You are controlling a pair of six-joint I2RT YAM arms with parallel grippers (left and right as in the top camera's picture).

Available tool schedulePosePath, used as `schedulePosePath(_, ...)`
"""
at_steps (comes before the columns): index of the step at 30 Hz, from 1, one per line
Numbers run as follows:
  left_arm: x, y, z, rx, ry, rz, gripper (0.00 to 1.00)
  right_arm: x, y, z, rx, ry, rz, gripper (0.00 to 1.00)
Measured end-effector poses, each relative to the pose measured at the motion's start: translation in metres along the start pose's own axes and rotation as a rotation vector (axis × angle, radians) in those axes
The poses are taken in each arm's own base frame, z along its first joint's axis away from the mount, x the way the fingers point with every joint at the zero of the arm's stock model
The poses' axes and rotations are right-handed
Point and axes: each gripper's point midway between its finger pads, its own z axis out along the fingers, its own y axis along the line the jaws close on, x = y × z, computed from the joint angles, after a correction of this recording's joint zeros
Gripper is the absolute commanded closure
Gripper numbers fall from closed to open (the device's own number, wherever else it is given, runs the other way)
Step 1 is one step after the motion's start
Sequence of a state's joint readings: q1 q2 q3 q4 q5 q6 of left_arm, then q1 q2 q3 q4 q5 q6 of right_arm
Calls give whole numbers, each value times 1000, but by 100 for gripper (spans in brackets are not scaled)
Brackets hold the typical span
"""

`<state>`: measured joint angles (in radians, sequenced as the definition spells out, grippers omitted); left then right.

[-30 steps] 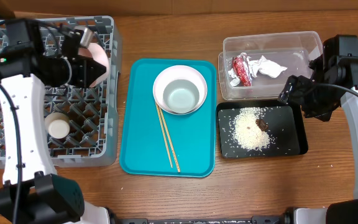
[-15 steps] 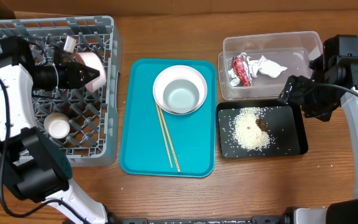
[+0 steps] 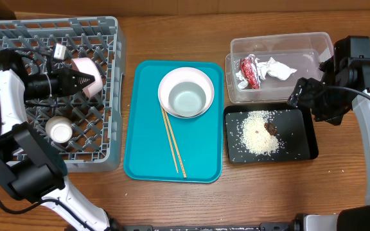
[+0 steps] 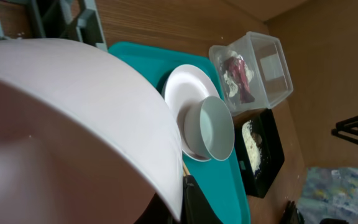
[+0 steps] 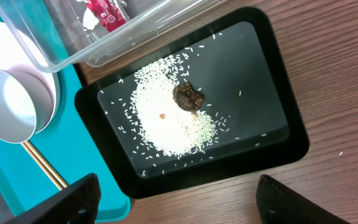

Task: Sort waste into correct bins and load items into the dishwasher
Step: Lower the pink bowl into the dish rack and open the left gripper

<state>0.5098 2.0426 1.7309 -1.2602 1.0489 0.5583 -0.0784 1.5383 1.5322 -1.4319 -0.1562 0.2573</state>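
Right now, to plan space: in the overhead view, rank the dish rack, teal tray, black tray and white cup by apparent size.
1. dish rack, partly cropped but clearly largest
2. teal tray
3. black tray
4. white cup

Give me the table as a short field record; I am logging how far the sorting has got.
left gripper: shut on pink bowl, within the dish rack outline
right gripper: open, empty, over the black tray
dish rack: white cup inside
teal tray: white plate with grey-green bowl on it; chopsticks beside
clear tub: red wrapper, napkin
black tray: rice, brown lump
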Motion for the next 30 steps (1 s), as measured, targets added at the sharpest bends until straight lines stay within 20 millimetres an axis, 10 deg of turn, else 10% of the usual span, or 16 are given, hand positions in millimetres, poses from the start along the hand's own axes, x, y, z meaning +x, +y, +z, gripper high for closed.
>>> schedulePosePath(7,3,16,-20,-21,-32,-59,91,0,0,0,0,0,0,18)
schedulePosePath(13,19,33,-24,-104,31,-116,36,0,0,0,0,0,0,18)
schedulePosePath(19,35,56,-30,-238,101,-231,3,0,0,0,1,0,0,18)
schedulePosePath(30,37,57,-35,-283,109,-258,0,0,0,0,0,0,0,18)
